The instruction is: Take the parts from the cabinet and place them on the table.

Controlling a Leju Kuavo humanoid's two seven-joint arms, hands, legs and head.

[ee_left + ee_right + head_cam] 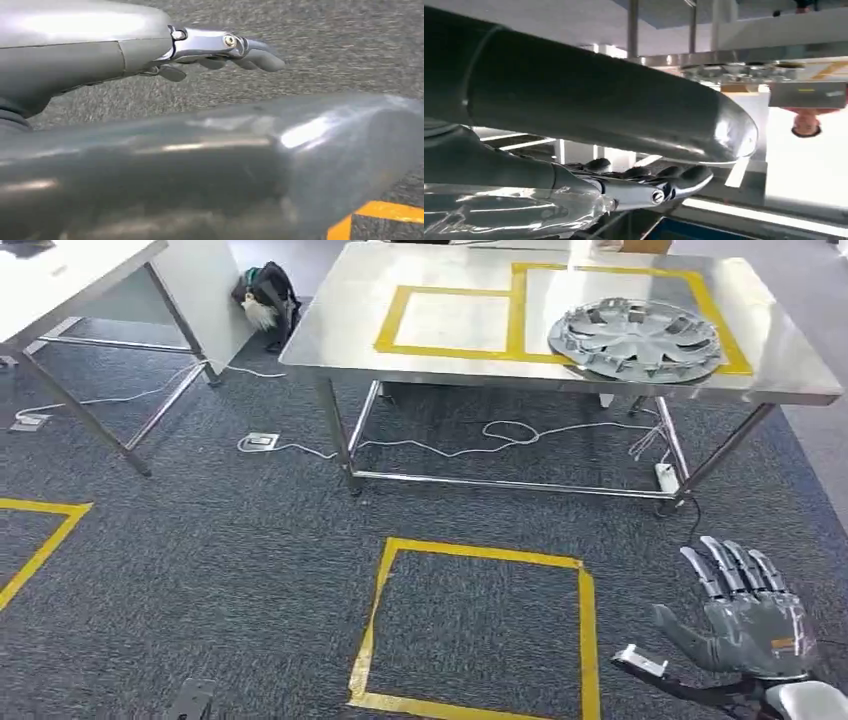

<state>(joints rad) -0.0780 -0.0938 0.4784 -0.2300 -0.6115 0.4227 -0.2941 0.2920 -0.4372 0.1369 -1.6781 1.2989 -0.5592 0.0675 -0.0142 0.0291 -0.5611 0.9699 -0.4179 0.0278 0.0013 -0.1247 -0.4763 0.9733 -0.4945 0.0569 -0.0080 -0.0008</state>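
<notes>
Hubcap (636, 339) on table (420, 350), right hand (748, 615) spread, empty

A wheel cover (637, 338) lies on the table's (460, 365) right part. A cable (480, 440) runs on the floor under the table.

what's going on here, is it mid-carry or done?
Neither hand holds anything. The right hand is raised with fingers spread, low at the robot's right over the carpet. The left hand hangs above the carpet, fingers loosely extended. One part, a grey wheel cover, already lies on the steel table, mostly inside the larger yellow taped box. The smaller taped box beside it holds nothing.
</notes>
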